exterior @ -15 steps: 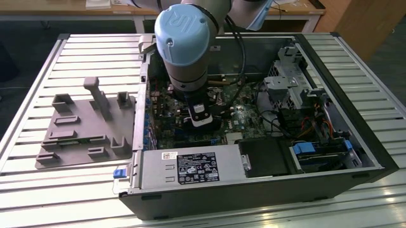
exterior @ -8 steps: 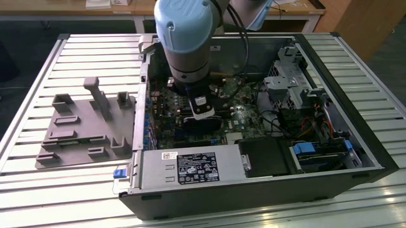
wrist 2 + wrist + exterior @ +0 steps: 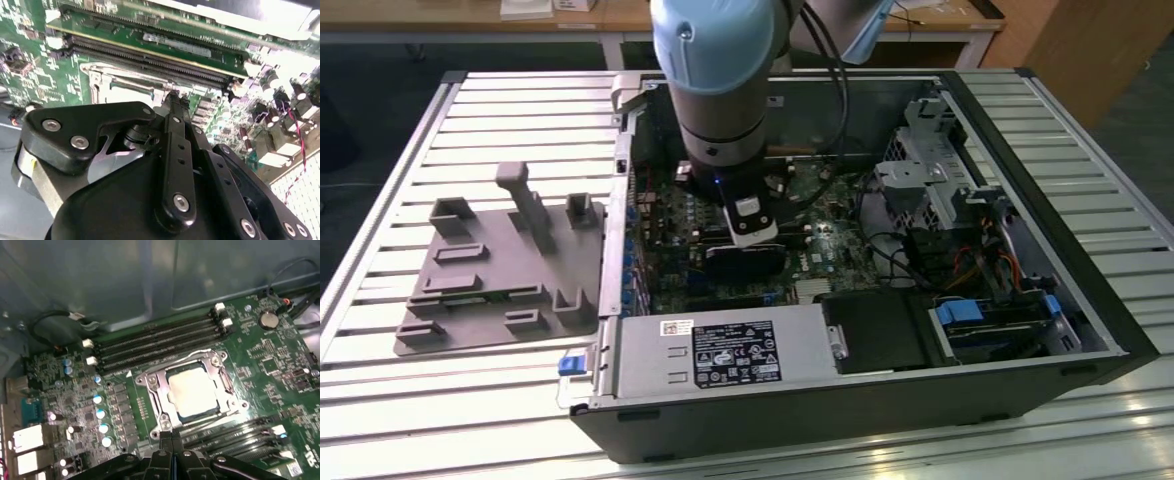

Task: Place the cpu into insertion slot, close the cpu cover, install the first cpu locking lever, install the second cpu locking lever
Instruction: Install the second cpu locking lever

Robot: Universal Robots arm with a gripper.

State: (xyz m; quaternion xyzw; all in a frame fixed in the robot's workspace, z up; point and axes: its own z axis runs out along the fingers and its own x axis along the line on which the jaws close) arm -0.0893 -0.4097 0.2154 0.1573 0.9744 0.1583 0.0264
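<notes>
The cpu [image 3: 192, 392], a square chip with a dull silver top, lies flat in the insertion slot [image 3: 141, 381] on the green motherboard. The cpu cover [image 3: 159, 390], a silvery frame with a large window, lies down around the chip. My gripper [image 3: 171, 436] is shut, its two black fingers pressed together with nothing visible between them. Its tips sit right at the socket's edge, beside the frame's corner. In the second wrist view the gripper [image 3: 173, 98] points at the same silvery frame [image 3: 102, 80]. In the exterior view the gripper [image 3: 744, 240] reaches down into the open computer case.
Long black memory slots [image 3: 160, 340] run along one side of the socket, and more slots [image 3: 235, 435] along the other. A row of capacitors [image 3: 100, 412] stands close by. A grey fixture block [image 3: 494, 270] lies outside the case. The power supply [image 3: 720, 355] and drive cage [image 3: 947, 180] bound the board.
</notes>
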